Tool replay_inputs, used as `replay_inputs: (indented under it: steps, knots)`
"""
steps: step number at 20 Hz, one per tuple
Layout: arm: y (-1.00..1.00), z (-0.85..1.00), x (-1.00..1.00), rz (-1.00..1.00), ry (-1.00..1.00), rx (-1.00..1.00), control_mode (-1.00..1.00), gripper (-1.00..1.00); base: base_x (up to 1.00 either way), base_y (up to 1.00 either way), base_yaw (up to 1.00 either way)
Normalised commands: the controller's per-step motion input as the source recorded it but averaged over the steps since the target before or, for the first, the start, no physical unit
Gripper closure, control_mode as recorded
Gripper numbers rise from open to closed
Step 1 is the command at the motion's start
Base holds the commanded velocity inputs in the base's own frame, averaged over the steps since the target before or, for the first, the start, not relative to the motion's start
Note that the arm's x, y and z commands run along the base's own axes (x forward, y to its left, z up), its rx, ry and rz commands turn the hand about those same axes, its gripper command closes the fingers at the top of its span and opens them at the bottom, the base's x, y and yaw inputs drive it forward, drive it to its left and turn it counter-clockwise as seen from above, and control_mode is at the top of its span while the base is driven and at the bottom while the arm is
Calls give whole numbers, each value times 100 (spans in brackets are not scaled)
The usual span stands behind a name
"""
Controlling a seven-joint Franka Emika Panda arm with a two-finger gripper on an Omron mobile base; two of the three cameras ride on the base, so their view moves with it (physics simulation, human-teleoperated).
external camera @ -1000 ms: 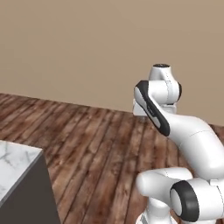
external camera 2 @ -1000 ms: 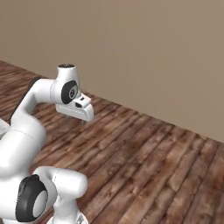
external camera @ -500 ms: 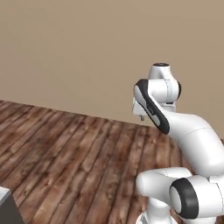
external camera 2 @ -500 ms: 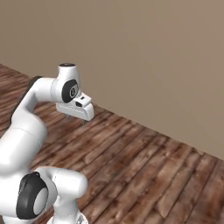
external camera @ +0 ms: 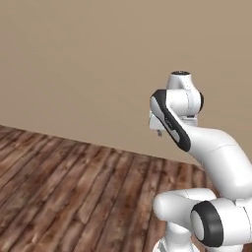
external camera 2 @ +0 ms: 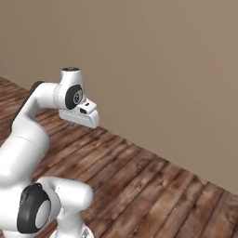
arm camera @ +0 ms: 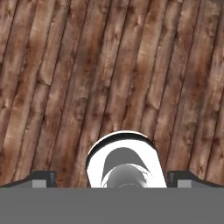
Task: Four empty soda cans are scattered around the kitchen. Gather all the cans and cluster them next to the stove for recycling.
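Kitchen wood-plank floor [arm camera: 65, 78] below, jaws wide apart, holding nothing

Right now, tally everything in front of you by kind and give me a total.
Beige wall: 1
Wood-plank floor: 1
Hand, open with nothing in it: 1
Total: 3

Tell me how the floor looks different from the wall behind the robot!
The floor is dark brown wood planks with grain and seams; the wall is plain beige with no pattern. The floor lies flat under the robot; the wall stands upright behind it. They meet along one straight line, and both are bare where they show here.
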Motion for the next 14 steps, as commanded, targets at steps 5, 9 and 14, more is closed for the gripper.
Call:
replay_inputs:
  steps: [5,9,14]
  knots:
    - [0,0,0,0,0,0,100,-100,99,-30,8]
    - [0,0,0,0,0,0,100,-100,97,-5,10]
    - [0,0,0,0,0,0,100,-100,55,15,23]
